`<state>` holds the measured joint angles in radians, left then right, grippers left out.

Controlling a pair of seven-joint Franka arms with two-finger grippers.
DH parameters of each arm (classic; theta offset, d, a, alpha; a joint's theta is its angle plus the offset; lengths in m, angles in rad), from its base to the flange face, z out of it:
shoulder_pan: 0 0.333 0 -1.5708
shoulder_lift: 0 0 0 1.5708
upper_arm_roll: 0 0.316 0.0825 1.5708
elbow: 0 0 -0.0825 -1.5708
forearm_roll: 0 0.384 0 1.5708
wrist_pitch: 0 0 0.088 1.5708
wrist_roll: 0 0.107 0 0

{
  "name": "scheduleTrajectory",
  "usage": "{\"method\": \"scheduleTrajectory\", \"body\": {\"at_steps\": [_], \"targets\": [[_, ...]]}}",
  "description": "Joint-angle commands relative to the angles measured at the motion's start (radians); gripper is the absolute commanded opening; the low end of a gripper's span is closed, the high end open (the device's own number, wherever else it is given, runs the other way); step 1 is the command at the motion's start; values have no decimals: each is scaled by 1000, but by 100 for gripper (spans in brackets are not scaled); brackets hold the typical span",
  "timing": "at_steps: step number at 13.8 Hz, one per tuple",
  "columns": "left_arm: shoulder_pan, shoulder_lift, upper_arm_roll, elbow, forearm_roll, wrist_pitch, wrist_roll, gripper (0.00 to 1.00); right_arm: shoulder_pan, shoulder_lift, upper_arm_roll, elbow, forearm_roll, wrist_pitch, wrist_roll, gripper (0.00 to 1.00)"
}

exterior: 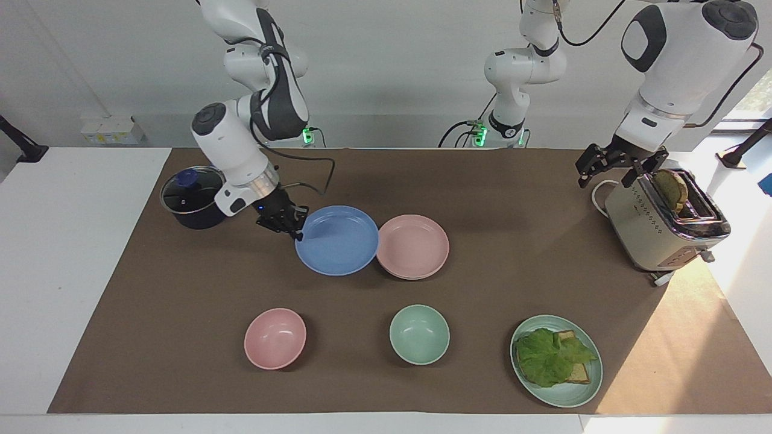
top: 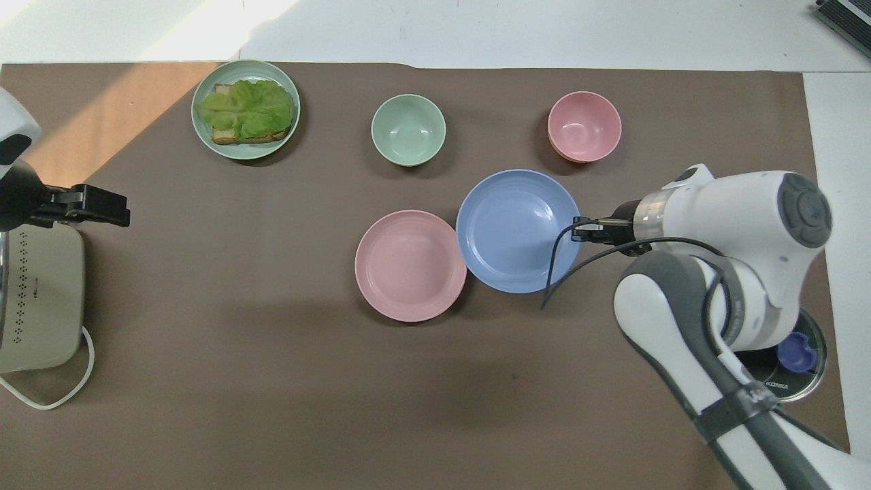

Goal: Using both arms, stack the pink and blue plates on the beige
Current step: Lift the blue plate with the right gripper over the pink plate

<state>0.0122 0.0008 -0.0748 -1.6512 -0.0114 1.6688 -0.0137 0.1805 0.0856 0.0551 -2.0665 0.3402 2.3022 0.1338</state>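
The blue plate hangs level a little above the brown mat, with my right gripper shut on its rim at the side toward the right arm's end. Its other edge reaches the rim of the pink plate, which lies on the mat at mid-table. The beige plate is hidden or out of view. My left gripper waits open and empty in the air over the toaster's end farthest from the robots.
A toaster holding a bread slice stands at the left arm's end. A dark lidded pot sits at the right arm's end. Farther out lie a pink bowl, a mint bowl and a mint plate with lettuce and toast.
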Motion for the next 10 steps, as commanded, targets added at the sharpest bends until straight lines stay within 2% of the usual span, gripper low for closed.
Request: {"method": "scheduleTrajectory", "body": {"at_steps": [1, 4, 10], "targets": [[-12, -22, 7, -16, 13, -12, -9, 100, 71, 38, 2, 12, 25, 25, 79, 0], [-12, -22, 7, -16, 11, -4, -8, 100, 183, 80, 2, -6, 26, 141, 182, 0], [-14, -18, 7, -7, 10, -1, 6, 100, 260, 174, 3, -6, 26, 261, 230, 0]]}}
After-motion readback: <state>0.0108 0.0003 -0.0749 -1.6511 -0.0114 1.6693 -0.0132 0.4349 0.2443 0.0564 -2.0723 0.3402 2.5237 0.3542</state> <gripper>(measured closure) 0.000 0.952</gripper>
